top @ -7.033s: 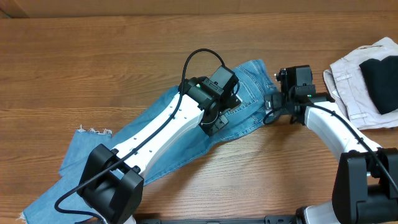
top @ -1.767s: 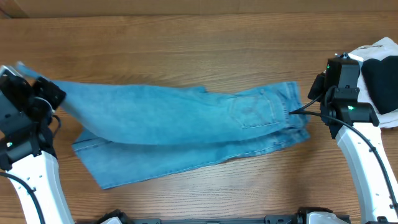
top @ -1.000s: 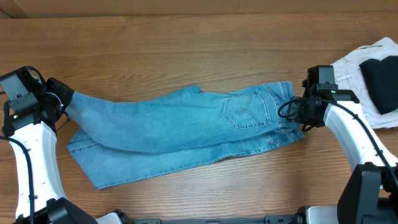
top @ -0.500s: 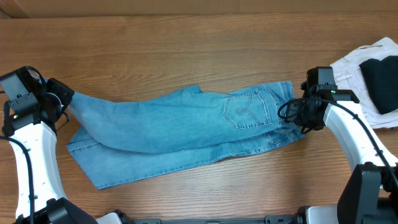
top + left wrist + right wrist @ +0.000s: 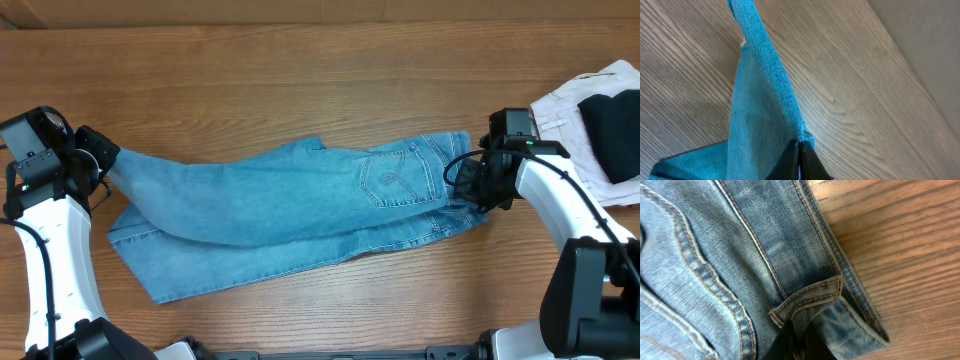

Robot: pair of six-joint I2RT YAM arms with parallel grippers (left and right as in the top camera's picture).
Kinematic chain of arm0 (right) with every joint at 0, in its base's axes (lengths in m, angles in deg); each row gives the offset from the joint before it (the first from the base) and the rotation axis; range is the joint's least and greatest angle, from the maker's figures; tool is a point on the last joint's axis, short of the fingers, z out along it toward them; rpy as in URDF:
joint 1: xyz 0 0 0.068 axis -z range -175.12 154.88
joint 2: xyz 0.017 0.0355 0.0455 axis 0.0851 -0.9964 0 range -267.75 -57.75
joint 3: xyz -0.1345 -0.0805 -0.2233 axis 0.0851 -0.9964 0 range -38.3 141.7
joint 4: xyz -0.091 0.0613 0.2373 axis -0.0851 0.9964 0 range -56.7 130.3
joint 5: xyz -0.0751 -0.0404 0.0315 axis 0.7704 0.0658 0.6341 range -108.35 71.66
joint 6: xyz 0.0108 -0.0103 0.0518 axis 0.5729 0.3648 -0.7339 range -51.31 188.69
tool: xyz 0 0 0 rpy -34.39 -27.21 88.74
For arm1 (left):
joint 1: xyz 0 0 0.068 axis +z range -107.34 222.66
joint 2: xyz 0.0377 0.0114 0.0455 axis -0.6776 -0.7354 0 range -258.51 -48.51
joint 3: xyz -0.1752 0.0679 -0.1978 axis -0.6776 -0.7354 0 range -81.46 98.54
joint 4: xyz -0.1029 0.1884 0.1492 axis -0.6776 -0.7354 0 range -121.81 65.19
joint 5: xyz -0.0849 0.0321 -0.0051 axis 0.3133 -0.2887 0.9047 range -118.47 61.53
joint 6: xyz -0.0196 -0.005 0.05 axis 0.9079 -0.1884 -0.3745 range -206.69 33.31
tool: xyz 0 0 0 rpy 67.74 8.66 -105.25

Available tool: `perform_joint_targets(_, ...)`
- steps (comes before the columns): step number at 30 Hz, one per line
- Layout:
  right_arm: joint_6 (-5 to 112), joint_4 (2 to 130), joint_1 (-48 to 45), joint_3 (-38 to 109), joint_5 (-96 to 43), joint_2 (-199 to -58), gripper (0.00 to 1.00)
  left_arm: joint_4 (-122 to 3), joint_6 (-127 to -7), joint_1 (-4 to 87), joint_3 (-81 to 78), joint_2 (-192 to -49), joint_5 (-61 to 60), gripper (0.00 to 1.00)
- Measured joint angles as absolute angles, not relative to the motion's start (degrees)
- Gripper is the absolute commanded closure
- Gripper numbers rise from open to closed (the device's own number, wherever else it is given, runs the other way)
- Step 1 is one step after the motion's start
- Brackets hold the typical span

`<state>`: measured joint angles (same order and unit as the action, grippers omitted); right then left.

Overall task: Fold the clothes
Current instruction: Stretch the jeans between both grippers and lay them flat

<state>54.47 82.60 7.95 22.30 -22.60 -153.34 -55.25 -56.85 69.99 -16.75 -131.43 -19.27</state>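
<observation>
1. Holding both ends: your left gripper [image 5: 103, 160] is pinched tight on a leg end of the jeans [image 5: 290, 210], near the left edge of the tabletop [image 5: 300, 60]. Your right gripper [image 5: 472, 186] is clamped on the waistband [image 5: 840, 280] beside a belt loop [image 5: 810, 296], toward the right edge.
2. The jeans lie stretched across the middle of the tabletop, back pocket [image 5: 392, 178] up. One leg lifts toward the left gripper; the other lies flat nearer the front edge.
3. Step in hand, as I read it: holding the two ends apart to stretch the jeans out flat.
4. Check that the right pinch takes both waistband layers, not the loop alone; the wrist view does not settle this.
5. Raise both ends evenly, hold the cloth taut, and lay the edges square.
6. Steer clear of the off-white garment [image 5: 565, 125] and black garment [image 5: 612, 120] at the right edge.
</observation>
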Motion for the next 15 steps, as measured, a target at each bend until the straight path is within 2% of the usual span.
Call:
perform_joint_targets(7,54.1,91.0,9.5,32.6,-21.9,-144.4,0.96,-60.9,-57.3,70.0,-13.6,-131.3,-19.3,0.96)
perform_joint_targets(15,54.1,100.4,9.6,40.9,-19.0,-133.6,0.96,-70.8,-57.3,70.0,-2.3,-126.3,-18.2,0.96)
